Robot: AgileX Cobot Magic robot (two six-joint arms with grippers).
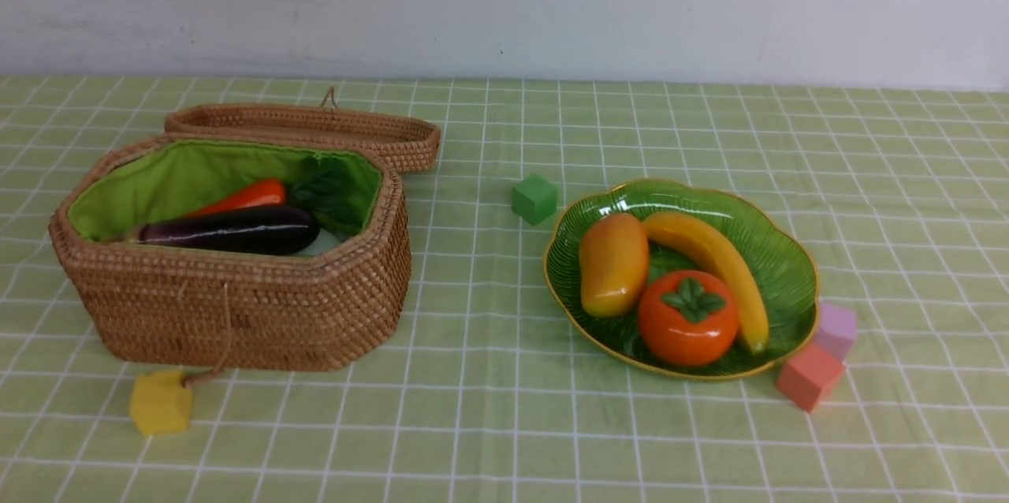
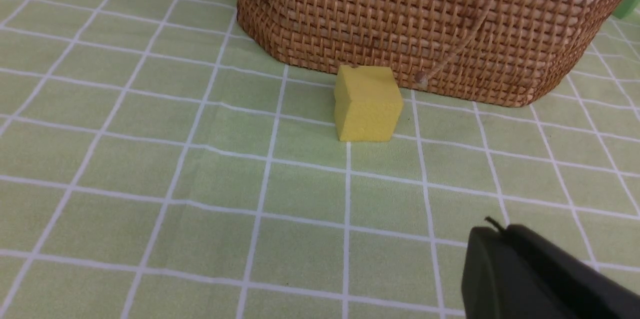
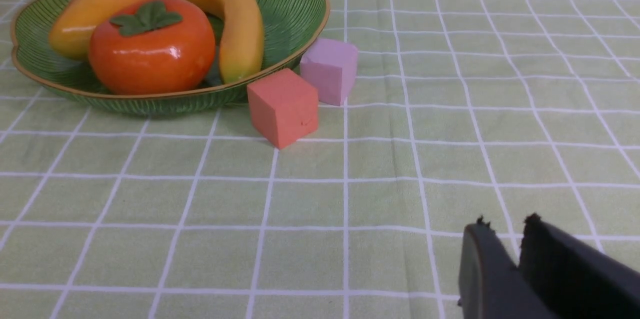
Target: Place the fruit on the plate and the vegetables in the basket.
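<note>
- Fruit: mango (image 1: 613, 263), banana (image 1: 713, 266) and persimmon (image 1: 688, 317) all lie in the green plate (image 1: 792, 266), touching each other. Fruit half looks done.
- Vegetables: eggplant (image 1: 232, 230) and red pepper (image 1: 244, 196) lie in the basket (image 1: 260, 306), green leaves (image 1: 327, 191) behind them. Radish and cucumber aren't visible there; probably hidden low behind the near wall, can't confirm.
- No fruit or vegetable left on the tablecloth (image 1: 489, 408), so the sort reads as finished.
- Basket lid (image 1: 315, 128) is flipped back behind the basket, leaving the top open for drops.
- Left gripper (image 2: 495, 239): clenched, empty, low over the cloth near the yellow cube (image 2: 367, 104), which sits just beside the basket wall.
- Right gripper (image 3: 505, 236): narrow slit between the jaws, nothing in it, well clear of the plate; looks parked.
- Red cube (image 3: 283, 106) and pink cube (image 3: 330, 70) sit against the plate rim, green cube (image 1: 534, 198) behind it: clutter only.
</note>
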